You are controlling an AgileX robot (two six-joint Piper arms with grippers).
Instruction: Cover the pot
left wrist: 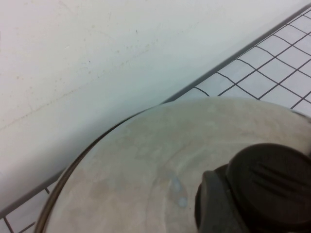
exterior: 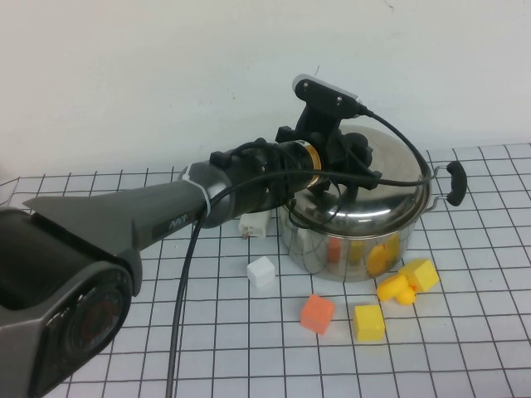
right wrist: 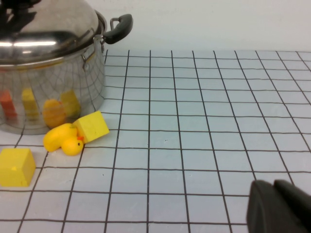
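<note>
Gridded white counter (exterior: 465, 356) with a pot and scattered toys

The steel pot (exterior: 353, 240) stands toward the far side. In front of it lie a white cube (exterior: 260, 271), an orange cube (exterior: 317, 313), a yellow cube (exterior: 369, 322), and a yellow duck (exterior: 396, 288) touching a yellow block (exterior: 421, 274). Another white block (exterior: 254, 225) sits left of the pot.

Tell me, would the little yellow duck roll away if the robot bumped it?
Probably a little: the yellow duck looks rounded and small, so likely light. The yellow block touching it might stop it. Left gripper is at the lid.
</note>
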